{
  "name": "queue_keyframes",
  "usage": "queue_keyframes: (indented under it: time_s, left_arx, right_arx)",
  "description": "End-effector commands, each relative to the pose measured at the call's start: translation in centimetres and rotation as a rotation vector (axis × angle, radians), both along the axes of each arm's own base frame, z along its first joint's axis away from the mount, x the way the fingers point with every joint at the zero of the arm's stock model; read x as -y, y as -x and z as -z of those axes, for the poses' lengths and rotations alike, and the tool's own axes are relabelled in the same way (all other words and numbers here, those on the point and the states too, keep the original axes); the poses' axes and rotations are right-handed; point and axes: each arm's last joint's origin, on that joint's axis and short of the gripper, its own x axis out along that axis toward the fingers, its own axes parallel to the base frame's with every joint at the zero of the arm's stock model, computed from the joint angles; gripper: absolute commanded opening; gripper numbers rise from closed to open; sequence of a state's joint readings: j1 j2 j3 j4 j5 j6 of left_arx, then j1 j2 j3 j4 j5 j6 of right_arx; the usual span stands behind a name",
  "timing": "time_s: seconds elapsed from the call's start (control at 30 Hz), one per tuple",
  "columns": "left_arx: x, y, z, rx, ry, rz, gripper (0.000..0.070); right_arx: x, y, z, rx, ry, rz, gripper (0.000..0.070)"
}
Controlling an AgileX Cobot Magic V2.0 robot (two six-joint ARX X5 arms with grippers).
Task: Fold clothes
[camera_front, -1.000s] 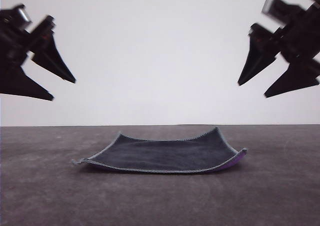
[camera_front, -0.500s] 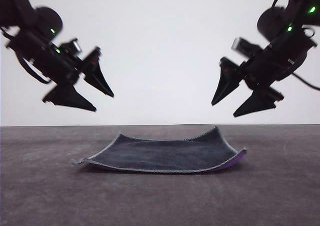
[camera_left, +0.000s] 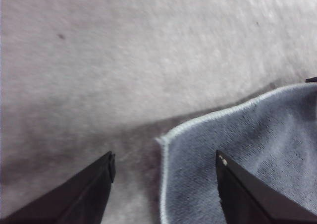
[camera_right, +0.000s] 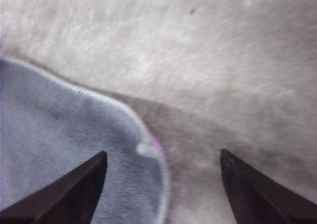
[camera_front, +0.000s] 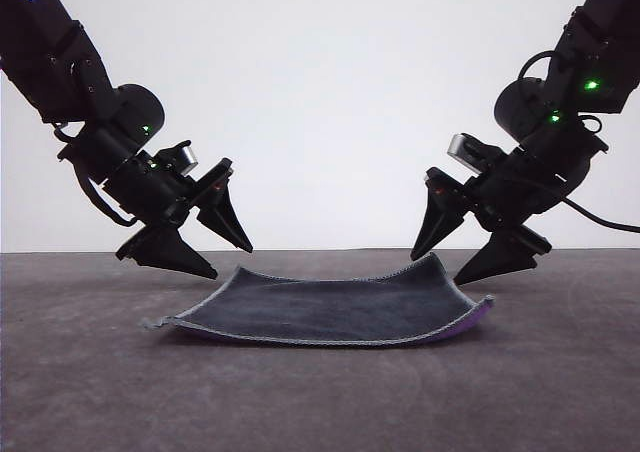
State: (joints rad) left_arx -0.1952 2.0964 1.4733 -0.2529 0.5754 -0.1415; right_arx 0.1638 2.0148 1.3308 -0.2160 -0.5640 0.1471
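A: Cloth, quick. What's it like?

B: The clothes [camera_front: 335,312] are one soft, squarish piece, fuzzy nap, dark grey face up, pale stitched edging all round. A sliver of purple underside peeks out at the near right corner. It lies on the table [camera_front: 90,392], which is a dull grey-brown, felt-like surface.

A: Flat?

B: Not quite. Middle sags onto the table, far right corner curls upward, near right corner lifts a bit too. Left corner lies low and pointed.

A: Long axis?

B: From the front it looks wider left to right than near to far, but it's roughly square, so I can't call a real long axis. One edge faces the camera.

A: Your grippers?

B: My left gripper [camera_front: 215,247] hangs just above the far left corner, black pointed fingers [camera_left: 79,196] spread apart, nothing between them. Left wrist view shows that corner between the two tips. My right gripper [camera_front: 462,252] hangs beside the raised right corner, also spread wide and empty; in its wrist view the rounded corner sits between the fingers [camera_right: 74,192].

A: Touching?

B: Can't tell for sure; looks apart.
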Motion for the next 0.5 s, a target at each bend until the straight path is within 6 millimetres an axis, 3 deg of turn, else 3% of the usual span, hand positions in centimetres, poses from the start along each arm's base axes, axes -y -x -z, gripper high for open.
queue_keyframes:
  time_s: [0.0, 0.23, 0.47]
  left_arx:
    - [0.6, -0.6, 0.5, 0.021, -0.01, 0.024, 0.039]
    - [2.1, -0.4, 1.8, 0.003, -0.038, 0.045, 0.039]
    - [2.4, -0.4, 2.5, -0.009, -0.04, 0.053, 0.039]
  right_arx:
    - [-0.7, -0.5, 0.1, 0.009, -0.013, -0.013, 0.046]
    - [-2.1, -0.4, 0.0, 0.035, -0.002, -0.029, 0.046]
    - [-2.1, -0.5, -0.1, 0.05, 0.015, -0.014, 0.0458]
